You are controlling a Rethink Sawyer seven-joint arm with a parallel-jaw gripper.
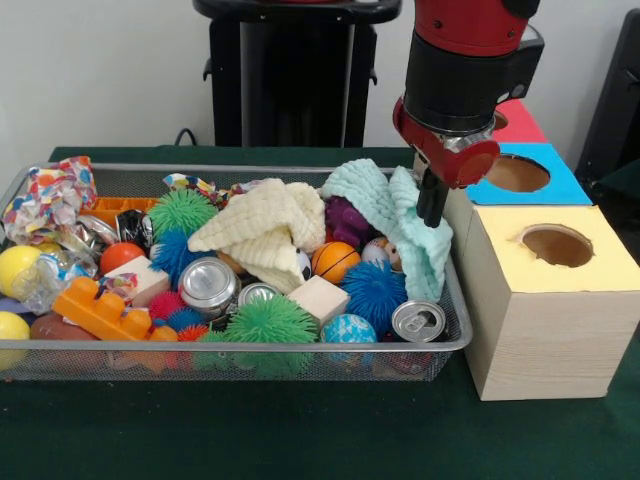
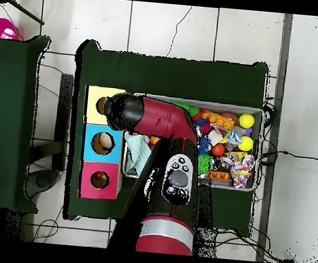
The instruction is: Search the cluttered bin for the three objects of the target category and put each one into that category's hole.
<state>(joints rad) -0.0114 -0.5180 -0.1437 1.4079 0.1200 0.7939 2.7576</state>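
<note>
hand (image 1: 432, 205) pinched on mint cloth (image 1: 395, 215) draped over bin (image 1: 455, 300) rim beside yellow hole (image 1: 556, 244). better lifted fully clear first, then carried over, avoiding snags.

The red arm (image 2: 164, 124) reaches up across the green surface (image 2: 167, 72), its black end over the bin's (image 2: 260, 115) left edge, beside the yellow hole (image 2: 102, 105). The hand itself is hidden beneath it. Left of the bin, three boxes stand in a column: yellow, then blue (image 2: 103, 143), then red (image 2: 99, 180). A pale cloth (image 2: 135, 154) lies at the bin's left end. Yellow balls (image 2: 246, 120) and an orange block (image 2: 219, 119) sit at the right.
</note>
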